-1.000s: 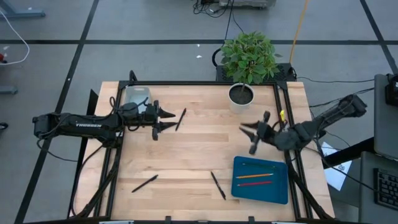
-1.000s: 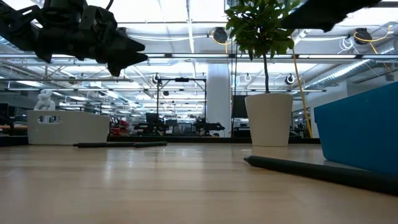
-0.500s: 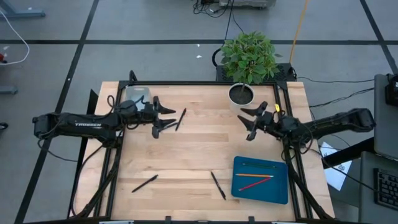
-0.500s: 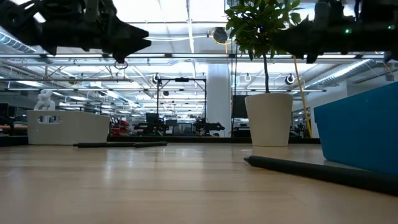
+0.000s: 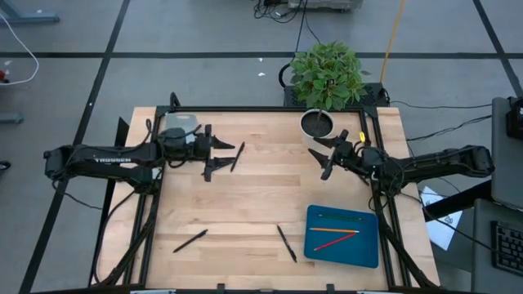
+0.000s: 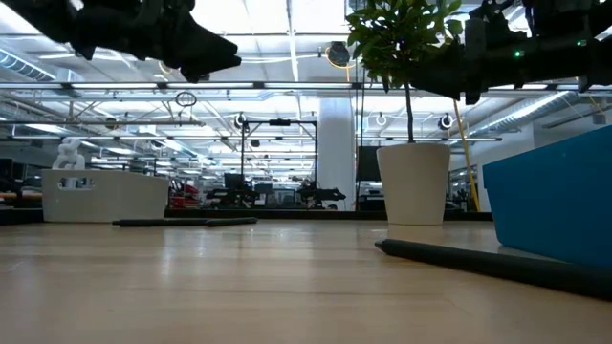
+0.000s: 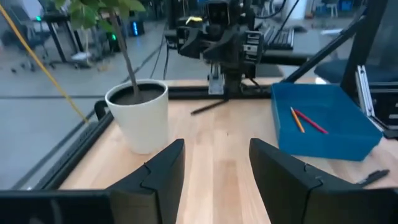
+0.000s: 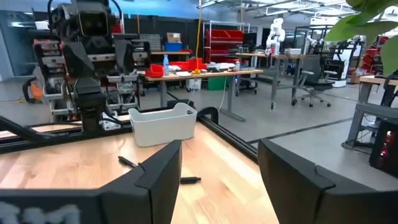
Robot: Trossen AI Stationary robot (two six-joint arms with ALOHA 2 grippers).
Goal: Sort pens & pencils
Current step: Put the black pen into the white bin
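Several black pens lie flat on the wooden table: one point(image 5: 238, 157) just beyond my left gripper, one point(image 5: 189, 241) near the front left, one point(image 5: 286, 243) beside the blue tray point(image 5: 366, 254), one by the base of my right arm. The tray holds the green, orange and red pencils point(image 5: 337, 231). My left gripper point(image 5: 219, 157) hovers open at the far left, pointing level toward the right edge. My right gripper point(image 5: 323, 155) hovers open by the white plant pot point(image 5: 317, 124), pointing level toward the left edge. In the right wrist view two pens point(image 8: 127, 162) point(image 8: 189, 180) lie near the white bin point(image 8: 163, 123).
A leafy plant in its white pot stands at the far edge, right of centre. A pale bin point(image 5: 180, 124) sits in the far left corner. A black frame point(image 5: 261, 109) runs round the table. Bare wood lies between the two grippers and along the middle.
My right gripper has swung from above the tray's far edge toward the table's far edge, beside the pot, sinking and turning level to face the left edge. My left gripper has risen a little. Pens and pencils have stayed where they were, except the red pencil, which now lies at more of a slant.
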